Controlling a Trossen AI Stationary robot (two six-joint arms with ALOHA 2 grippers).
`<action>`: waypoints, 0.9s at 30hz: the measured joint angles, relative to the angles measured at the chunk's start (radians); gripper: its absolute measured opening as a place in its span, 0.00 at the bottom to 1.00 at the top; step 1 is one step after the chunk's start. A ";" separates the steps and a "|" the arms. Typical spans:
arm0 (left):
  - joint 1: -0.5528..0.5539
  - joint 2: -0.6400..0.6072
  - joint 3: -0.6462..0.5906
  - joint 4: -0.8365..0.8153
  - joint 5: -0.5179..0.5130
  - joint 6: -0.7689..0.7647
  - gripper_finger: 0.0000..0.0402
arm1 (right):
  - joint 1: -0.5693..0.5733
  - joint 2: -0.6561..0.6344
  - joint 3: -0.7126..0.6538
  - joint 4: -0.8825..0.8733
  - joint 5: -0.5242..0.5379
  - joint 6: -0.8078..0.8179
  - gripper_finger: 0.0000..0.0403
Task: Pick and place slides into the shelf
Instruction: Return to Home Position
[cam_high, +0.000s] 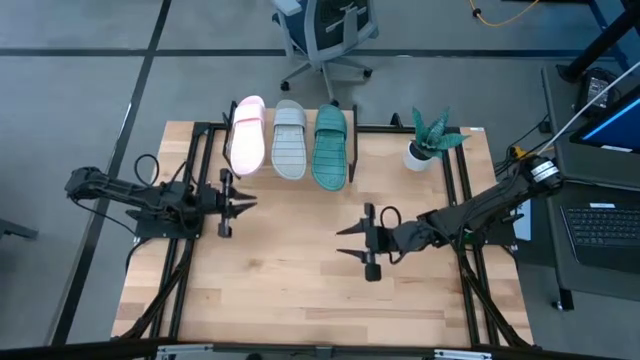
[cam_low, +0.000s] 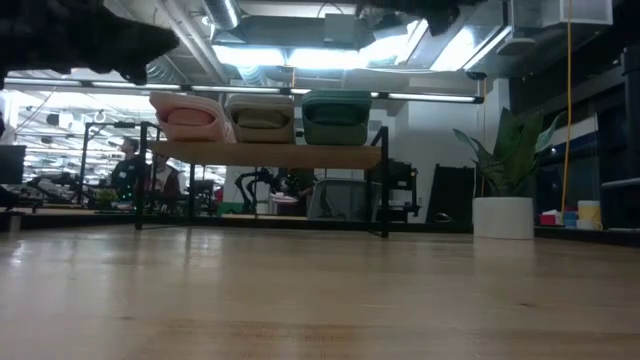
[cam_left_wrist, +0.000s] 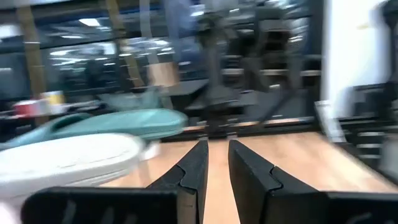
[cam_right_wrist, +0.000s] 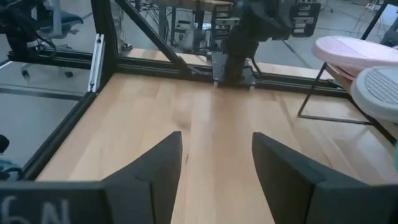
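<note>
Slides (cam_high: 289, 140) lay in neither claw. The left gripper (cam_high: 252, 203) had its fingers drawn almost together on nothing, only a thin gap showing in its wrist view. The right gripper (cam_high: 342, 242) was about half open and empty, with bare tabletop between its fingers (cam_right_wrist: 155, 165).

Outward from the claws, both arms lay low and roughly level over the table (cam_high: 300, 300), pointing at each other across its middle. The left arm was folded compactly at the left side, its claw just short of the rack's near edge. The right arm reached in from the right edge, stretched well out towards the centre.

Beyond them, the pink slide (cam_high: 246, 135), the grey slide (cam_high: 289, 140) and the teal slide (cam_high: 330, 147) sat side by side on the shelf (cam_low: 265, 156) at the table's far side, soles down, each touching or nearly touching its neighbour. A potted plant (cam_high: 432, 140) stood to the right of the rack.

With all three pieces shelved, placing looked finished, and the step in hand seemed to be parking the arms. That likely called for the right arm to fold back towards its base and bring its fingers together, while the left arm looked close to rest.
</note>
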 joint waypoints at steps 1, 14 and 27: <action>0.012 -0.003 0.000 -0.005 -0.027 0.006 0.14 | 0.000 -0.005 -0.016 0.015 0.002 0.001 0.49; 0.141 -0.083 0.000 -0.147 0.096 -0.043 0.14 | -0.001 -0.310 -0.274 0.120 0.001 -0.079 0.49; 0.222 -0.083 0.000 -0.287 0.099 -0.035 0.14 | -0.001 -0.448 -0.599 0.383 0.000 -0.025 0.49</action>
